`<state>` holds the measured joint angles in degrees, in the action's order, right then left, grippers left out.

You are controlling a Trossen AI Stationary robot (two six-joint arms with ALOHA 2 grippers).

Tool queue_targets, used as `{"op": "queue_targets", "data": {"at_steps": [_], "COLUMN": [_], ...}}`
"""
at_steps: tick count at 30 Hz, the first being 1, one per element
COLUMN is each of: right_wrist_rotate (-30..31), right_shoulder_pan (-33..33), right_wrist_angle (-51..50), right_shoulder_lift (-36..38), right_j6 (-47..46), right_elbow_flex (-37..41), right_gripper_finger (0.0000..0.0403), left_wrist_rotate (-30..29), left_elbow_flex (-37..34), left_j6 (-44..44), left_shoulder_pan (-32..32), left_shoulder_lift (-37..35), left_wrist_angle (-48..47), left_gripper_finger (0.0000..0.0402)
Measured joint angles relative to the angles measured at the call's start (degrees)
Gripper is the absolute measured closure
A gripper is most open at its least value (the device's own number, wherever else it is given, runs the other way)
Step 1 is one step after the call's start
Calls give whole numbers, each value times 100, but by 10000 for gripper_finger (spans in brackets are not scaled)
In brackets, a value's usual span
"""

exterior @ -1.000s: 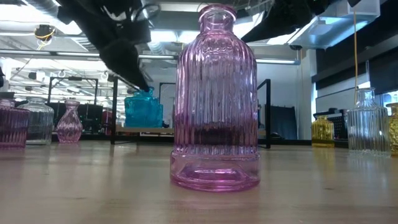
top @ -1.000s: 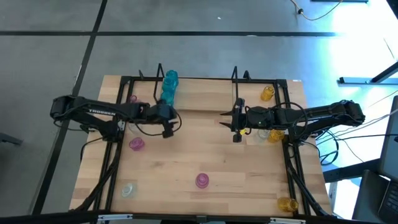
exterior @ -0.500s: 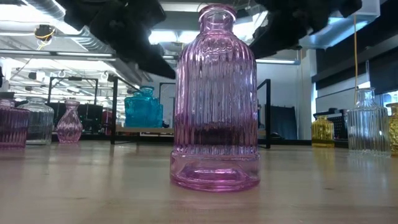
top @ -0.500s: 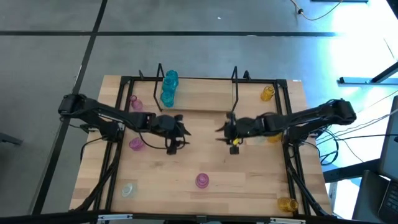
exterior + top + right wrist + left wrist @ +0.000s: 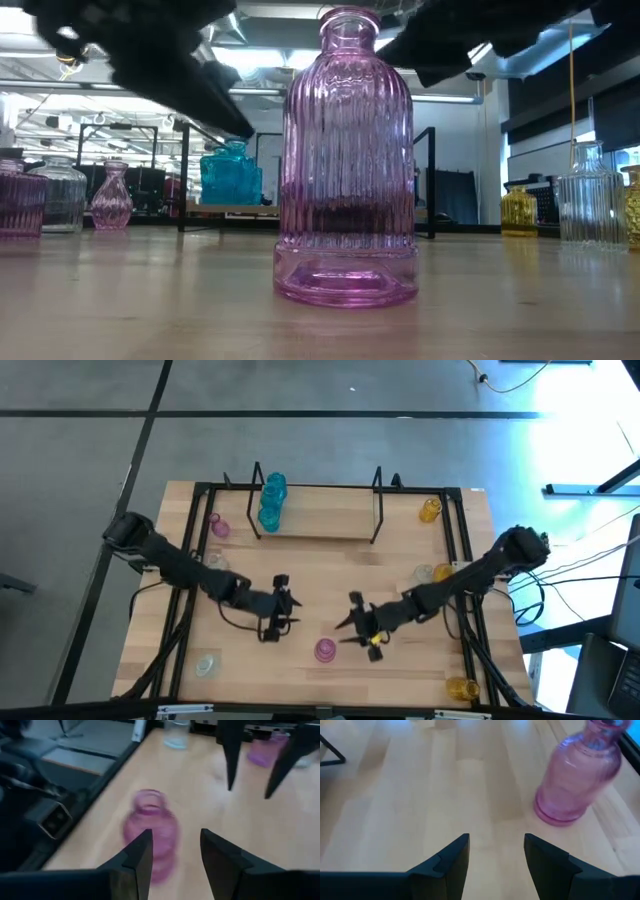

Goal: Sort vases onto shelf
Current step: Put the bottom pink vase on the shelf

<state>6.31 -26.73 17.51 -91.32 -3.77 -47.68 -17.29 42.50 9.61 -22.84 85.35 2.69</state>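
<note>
Front and centre stands the ribbed pink glass bottle vase, upright on the light wooden tabletop near its front edge, and from overhead it is only a small pink ring with a gripper on each side. The left gripper hangs just to its left and slightly farther back, fingers spread and empty; its own wrist camera confirms that, showing bare wood between the two dark fingers and the pink vase standing off to one side, untouched. The right gripper sits just right of the vase, also open and holding nothing; its wrist camera puts the blurred pink vase ahead of its parted fingers and catches the other arm's two finger tips across the table. The table-level camera turns both arms into dark shapes overhead, but it alone gives the vases' profiles. At the far side the low light-wood shelf with black wire ends carries two teal-blue glass vases at its left end, seen at table level as one teal block. Left of the shelf is a small pink bulb-shaped vase; a clear vase stands at the near left. On the right, a yellow vase stands far back and another yellow vase at the near corner.
</note>
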Motion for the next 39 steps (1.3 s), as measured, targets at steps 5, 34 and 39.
{"op": "queue_targets", "data": {"at_steps": [5,34,39], "right_wrist_rotate": [6,764,765], "right_shoulder_pan": [-197,-250,-248], "right_wrist_angle": [968,2343,2322], "right_shoulder_lift": [-449,-1388,-1388], "right_j6": [-232,-194,-141], "right_elbow_flex": [0,-4,-4], "right_gripper_finger": [250,243,310], "left_wrist_rotate": [-557,-1359,-1366], "left_elbow_flex": [0,-2,-2], "left_j6": [434,800,668], "left_shoulder_pan": [-550,-1155,-1162], "left_shoulder_lift": [385,1151,1151], "left_wrist_angle": [30,734,765], "left_gripper_finger": [219,219,219]}}
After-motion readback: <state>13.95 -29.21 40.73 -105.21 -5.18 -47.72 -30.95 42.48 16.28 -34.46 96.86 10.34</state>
